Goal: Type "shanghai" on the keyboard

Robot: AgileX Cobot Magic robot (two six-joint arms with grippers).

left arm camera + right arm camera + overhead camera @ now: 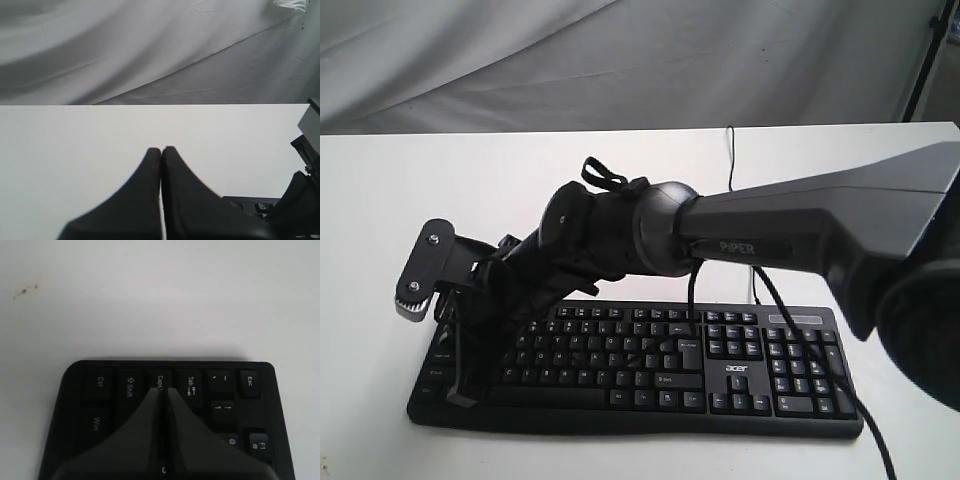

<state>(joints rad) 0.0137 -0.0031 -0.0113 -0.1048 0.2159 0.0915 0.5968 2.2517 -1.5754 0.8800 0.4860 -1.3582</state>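
Observation:
The black keyboard (670,372) with white legends and an acer logo lies along the table's front. My right arm reaches across it to its left end. In the right wrist view the right gripper (162,389) is shut with nothing between its fingers. Its tips hang over the Caps key (160,380), between Shift and Tab on the keyboard (231,390). I cannot tell whether they touch a key. The left gripper (161,148) is shut and empty over bare white table. A corner of the keyboard (247,204) shows beside it. In the exterior view the left gripper is out of sight.
The keyboard's thin black cable (730,160) runs back across the white table (440,180) toward a grey cloth backdrop (620,60). The right arm's cables (820,370) hang over the number pad. A black stand leg (925,60) rises at the far right.

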